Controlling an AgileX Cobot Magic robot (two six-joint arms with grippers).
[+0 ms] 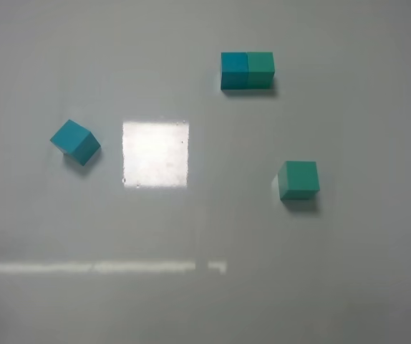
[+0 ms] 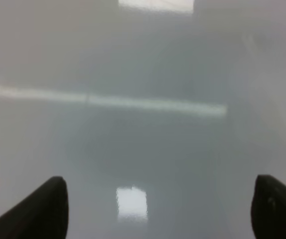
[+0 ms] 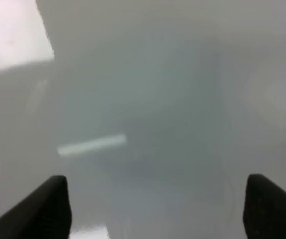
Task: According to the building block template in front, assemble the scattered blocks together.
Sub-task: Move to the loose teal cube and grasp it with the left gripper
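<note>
The building block template point(image 1: 247, 70) sits at the back, right of centre: a deep teal-blue cube joined to a green cube on its right. The light cyan-blue scattered block point(image 1: 75, 141) lies at the left, turned at an angle. The sea-green scattered block point(image 1: 298, 179) lies at the right, below the template. No arm shows in the exterior high view. My left gripper point(image 2: 158, 209) is open over bare table, with dark fingertips point(image 2: 38, 211) far apart. My right gripper point(image 3: 155, 206) is open too, with fingertips point(image 3: 41, 209) wide apart. No block shows in either wrist view.
The table point(image 1: 205, 301) is a glossy pale grey surface. A bright square glare patch point(image 1: 155, 153) lies between the two loose blocks, and a thin light streak point(image 1: 98, 267) runs across the front.
</note>
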